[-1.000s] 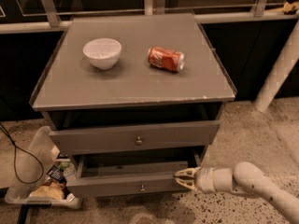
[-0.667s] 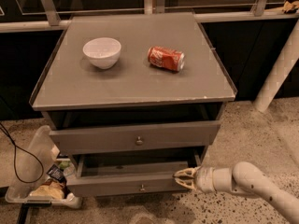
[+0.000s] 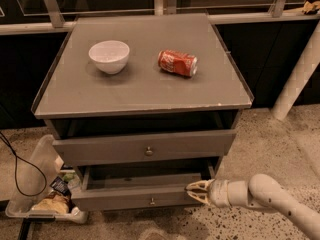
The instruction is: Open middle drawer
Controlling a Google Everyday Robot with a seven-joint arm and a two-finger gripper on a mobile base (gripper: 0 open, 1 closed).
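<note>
The grey cabinet shows two drawer fronts under its top. The upper front has a small round knob and a dark gap above it. Below it, the middle drawer, grey with a small round knob, stands pulled out, and its inside shows behind the front. My gripper, cream-coloured on a white arm, comes in from the right and sits at the right end of the middle drawer's front, touching or nearly touching it. Any drawer lower down is out of view.
A white bowl and a red soda can lying on its side rest on the cabinet top. A clear plastic bin with snack packets stands on the floor at the left, beside a black cable. A white post leans at the right.
My gripper is opening in place at the middle drawer's front. The drawer, bowl and can stand as before.
</note>
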